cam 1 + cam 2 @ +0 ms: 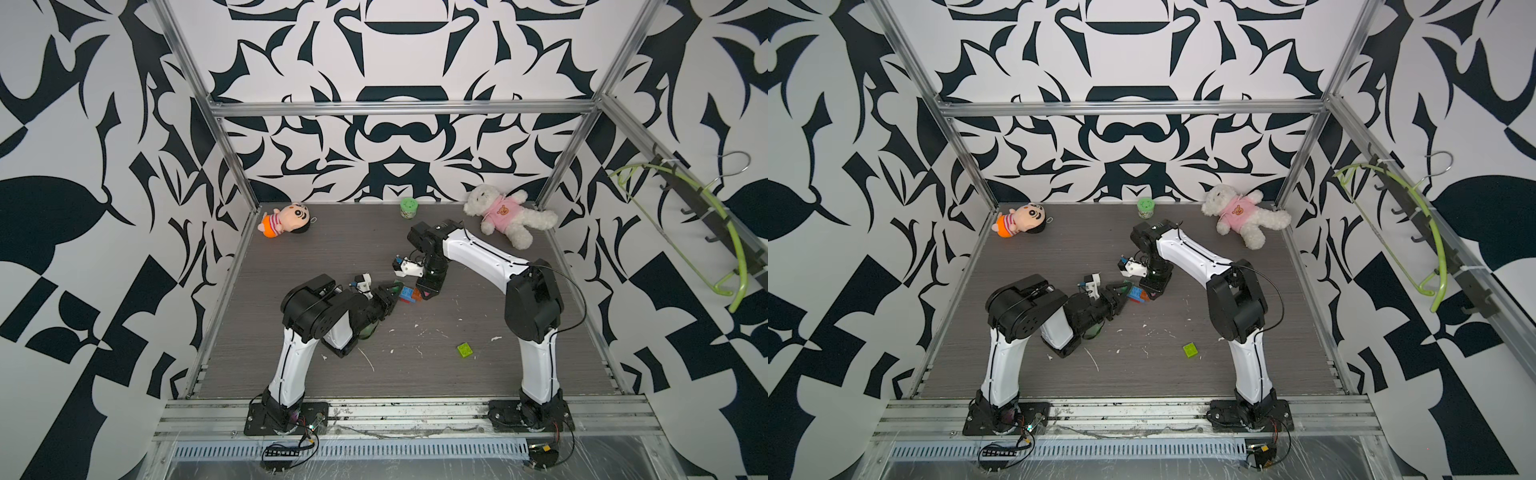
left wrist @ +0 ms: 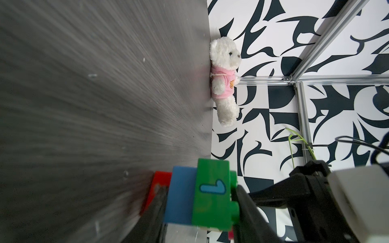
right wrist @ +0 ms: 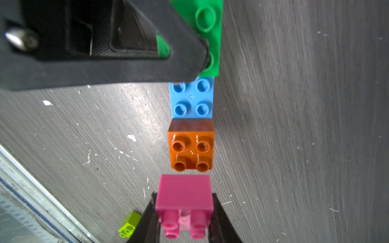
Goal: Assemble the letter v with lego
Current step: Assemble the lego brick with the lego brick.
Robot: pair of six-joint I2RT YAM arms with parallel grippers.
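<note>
Your left tool (image 2: 197, 202) is partly closed, clamping the dark green brick (image 2: 212, 193) stacked on the blue brick (image 3: 192, 98) at mid-bench (image 1: 311, 257). The orange-brown brick (image 3: 191, 145) is next in line. Your right tool (image 3: 184, 197) is nearly closed, pinching the pink brick (image 3: 184, 193) just beside it. The lime brick (image 1: 465, 349) lies well apart.

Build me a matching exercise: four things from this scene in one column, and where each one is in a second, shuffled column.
1 pink brick
2 dark green brick
3 lime brick
4 white teddy bear

a loose near the front of the table
b between the fingers of the left gripper
c at the back corner
d between the fingers of the right gripper

Pairs: 1-d, 2-b, 3-a, 4-c
</note>
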